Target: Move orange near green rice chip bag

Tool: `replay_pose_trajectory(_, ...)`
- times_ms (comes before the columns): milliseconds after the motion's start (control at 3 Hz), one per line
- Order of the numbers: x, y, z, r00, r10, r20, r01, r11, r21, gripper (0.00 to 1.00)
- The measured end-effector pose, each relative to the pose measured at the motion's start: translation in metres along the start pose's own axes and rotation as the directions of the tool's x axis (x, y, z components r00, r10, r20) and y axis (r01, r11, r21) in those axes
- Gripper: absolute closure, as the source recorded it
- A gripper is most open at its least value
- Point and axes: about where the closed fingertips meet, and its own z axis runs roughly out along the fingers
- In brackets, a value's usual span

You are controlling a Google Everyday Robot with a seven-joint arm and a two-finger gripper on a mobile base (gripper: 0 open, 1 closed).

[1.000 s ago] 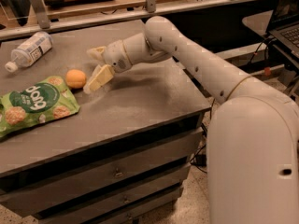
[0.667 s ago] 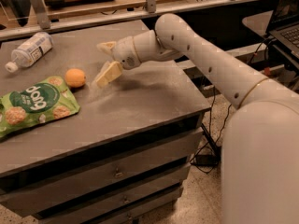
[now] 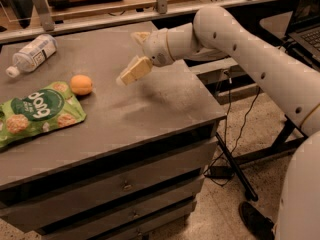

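Off the one o'clock corner of the flat bright-green rice chip bag (image 3: 37,111) sits the small round orange fruit (image 3: 81,84), just beside it. The task looks done. At the fruit's three o'clock, the cream two-finger gripper (image 3: 129,57) hovers spread and empty, apart from it.

Lab, gripper (image 3: 129,57) over drawer bench (image 3: 150,109) (laptop (image 3: 307,19) nearby)

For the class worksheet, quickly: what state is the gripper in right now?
Gripper: open, holding nothing, over the table, apart from the orange and on its right in the camera view.
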Motion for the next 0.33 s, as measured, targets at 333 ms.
replay_pose_trajectory(333,0.0000,0.0001,0.0002,1.000,0.000,0.000,0.000,1.0000,0.000,0.00)
